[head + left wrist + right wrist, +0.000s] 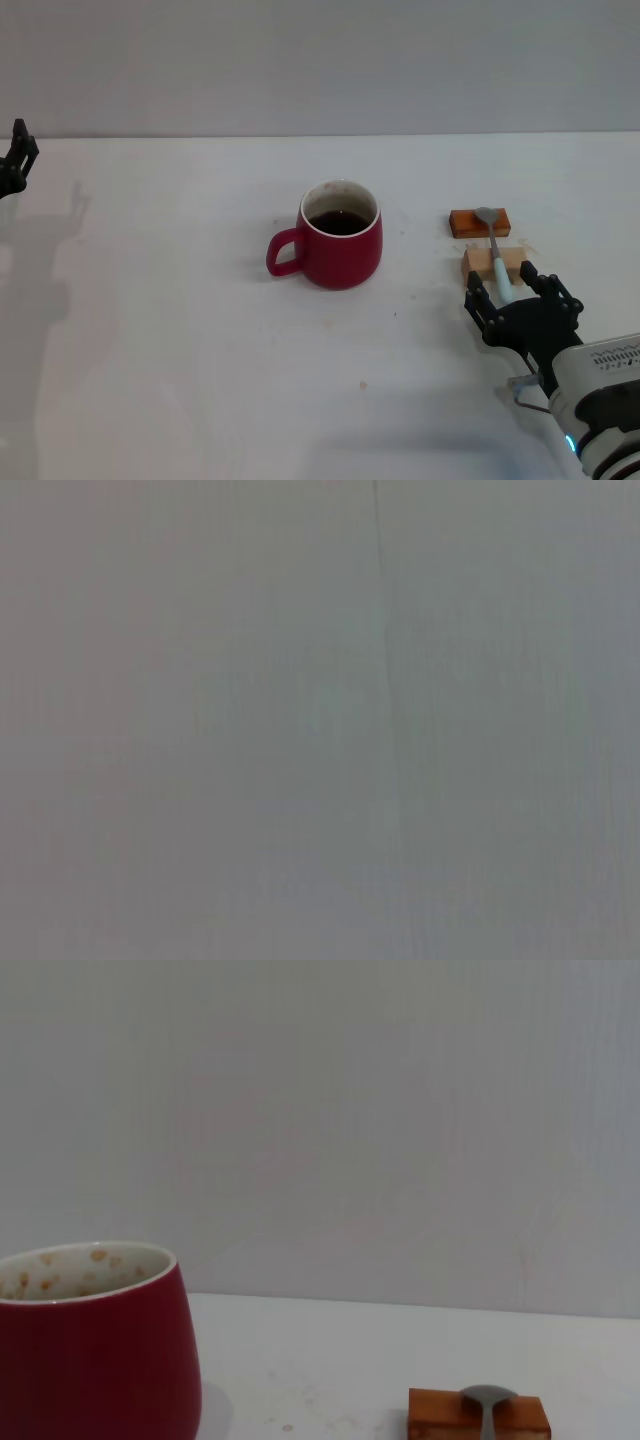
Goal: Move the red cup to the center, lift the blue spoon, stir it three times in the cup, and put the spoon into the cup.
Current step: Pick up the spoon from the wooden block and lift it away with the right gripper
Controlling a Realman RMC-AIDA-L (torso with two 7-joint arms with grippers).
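Note:
The red cup (340, 246) stands near the table's middle with dark liquid inside and its handle toward my left; the right wrist view shows its red side (95, 1355). The blue spoon (497, 262) lies across two small blocks to the cup's right, its grey bowl (485, 1397) on the far one. My right gripper (515, 295) is open just in front of the near block, with the tip of the pale blue handle between its fingers (478, 300). My left gripper (15, 160) hangs at the far left edge, away from everything.
An orange-brown block (480, 222) and a tan wooden block (493, 264) carry the spoon. The orange-brown block (478, 1415) also appears in the right wrist view. The white table (180, 350) ends at a grey wall behind. The left wrist view shows only plain grey.

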